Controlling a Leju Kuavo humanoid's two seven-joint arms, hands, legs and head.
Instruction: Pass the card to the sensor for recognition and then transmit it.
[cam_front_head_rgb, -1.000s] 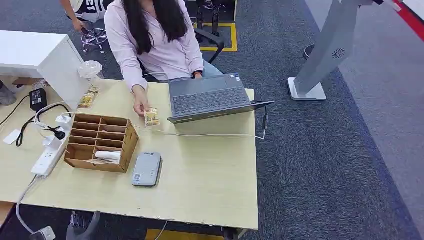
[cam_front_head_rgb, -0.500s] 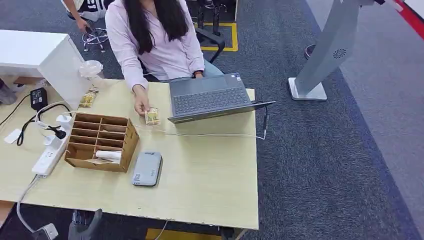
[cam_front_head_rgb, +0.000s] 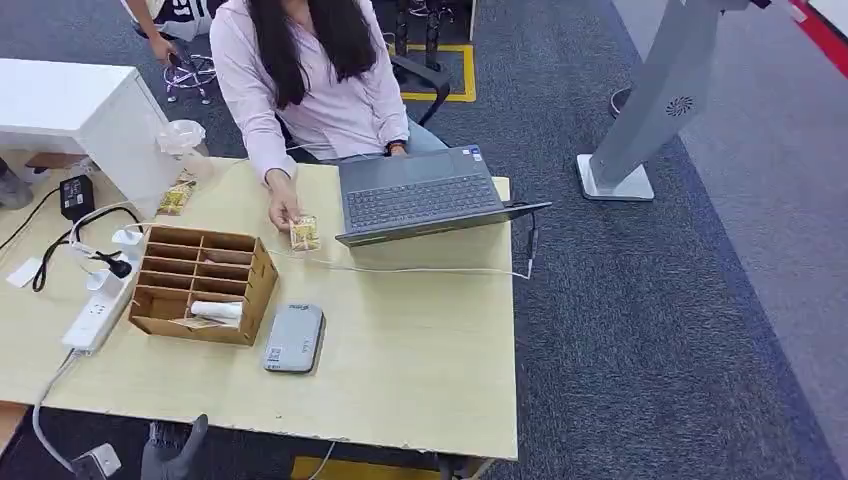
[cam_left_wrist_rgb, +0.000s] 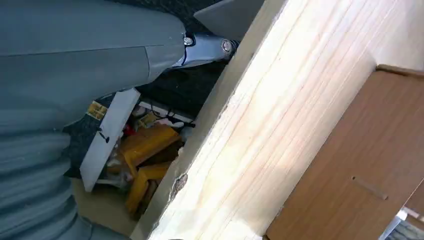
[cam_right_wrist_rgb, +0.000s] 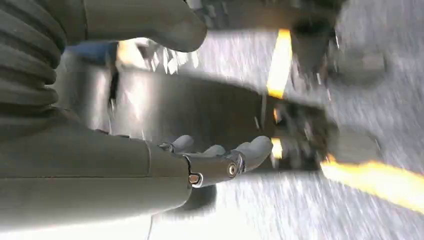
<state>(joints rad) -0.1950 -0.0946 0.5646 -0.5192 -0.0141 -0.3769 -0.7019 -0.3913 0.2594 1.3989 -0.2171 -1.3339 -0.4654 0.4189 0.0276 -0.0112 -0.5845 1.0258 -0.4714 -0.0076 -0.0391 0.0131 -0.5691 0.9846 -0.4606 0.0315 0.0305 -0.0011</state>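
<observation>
Left hand (cam_front_head_rgb: 175, 452) below pale wooden table (cam_front_head_rgb: 420, 340) edge, grip indeterminate; right hand (cam_right_wrist_rgb: 150, 165) spread, empty. Dark grey speckled carpet (cam_front_head_rgb: 640, 330) surrounds.

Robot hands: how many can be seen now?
2. The left hand is at the near table edge, by its left corner. The right hand appears in the right wrist view.

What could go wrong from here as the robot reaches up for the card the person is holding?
The left hand sits low at the table's near edge, so it may clip that edge as it rises. The card is pinched in the person's hand beside the laptop, over a thin cable; a reach there could snag it. The wooden organizer and grey sensor lie on the way.
</observation>
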